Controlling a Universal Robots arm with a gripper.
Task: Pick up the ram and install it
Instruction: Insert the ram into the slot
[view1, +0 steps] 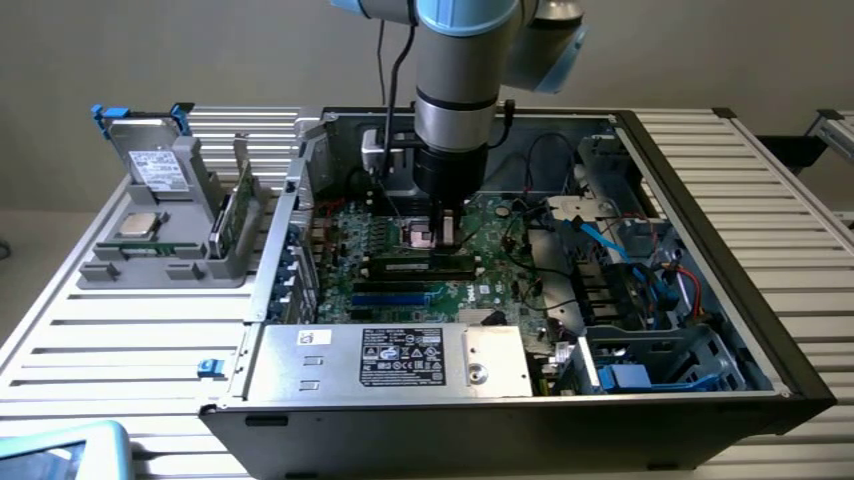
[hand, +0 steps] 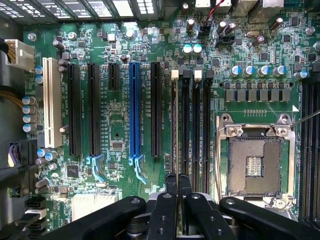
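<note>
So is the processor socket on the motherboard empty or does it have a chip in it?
Empty. The processor socket shows its bare grid of contact pins, with no chip seated over them.

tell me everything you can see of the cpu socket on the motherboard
The cpu socket is square and empty, its dark bed of fine contact pins exposed around a small centre window. A silver metal frame with screws at its corners rings it. It lies flat on the green motherboard, beside four long black memory slots. Nothing rests on it.
</note>
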